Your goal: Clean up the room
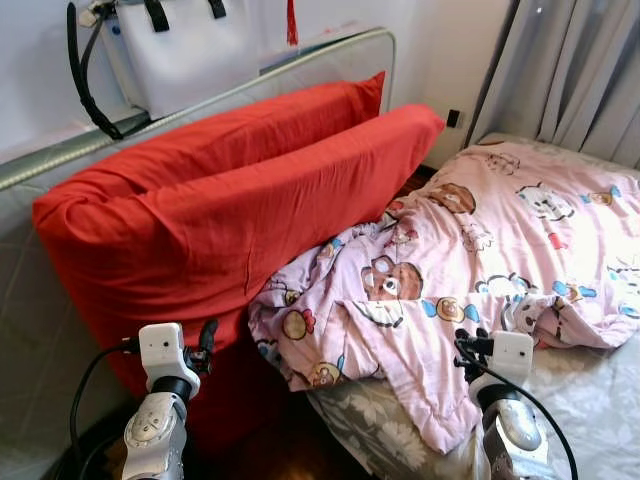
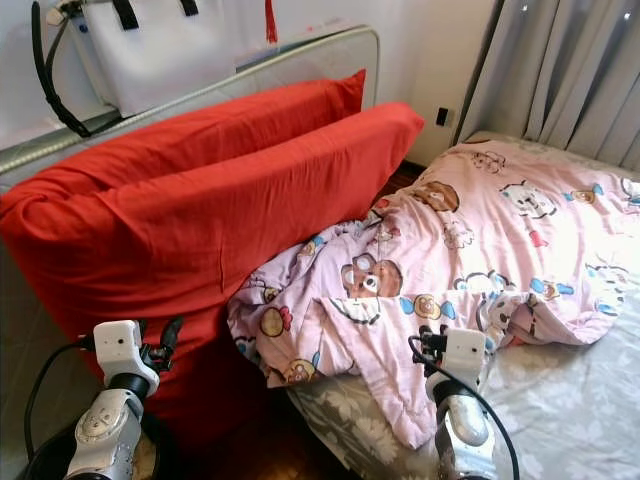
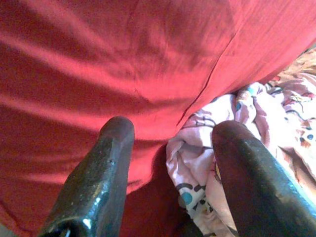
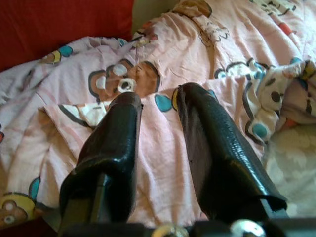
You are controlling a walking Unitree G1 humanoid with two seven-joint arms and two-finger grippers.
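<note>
A long red mattress (image 1: 230, 190), folded double, leans against the grey headboard (image 1: 40, 160). A pink quilt with cartoon bears (image 1: 470, 260) lies crumpled on the bed, its near edge bunched against the red mattress. My left gripper (image 1: 206, 345) is held low in front of the red mattress, open and empty; in its wrist view the left gripper (image 3: 173, 131) points at the red cloth and the quilt's corner (image 3: 197, 163). My right gripper (image 1: 470, 345) hovers over the quilt's near edge, and in its wrist view the right gripper (image 4: 158, 96) is open over pink fabric (image 4: 163, 163).
A white bag (image 1: 185, 50) with black straps sits on top of the headboard. Grey curtains (image 1: 580, 70) hang at the far right, with a wall socket (image 1: 453, 118) beside them. The grey flowered sheet (image 1: 590, 390) shows at the bed's near corner. Dark floor (image 1: 290, 450) lies below the red mattress.
</note>
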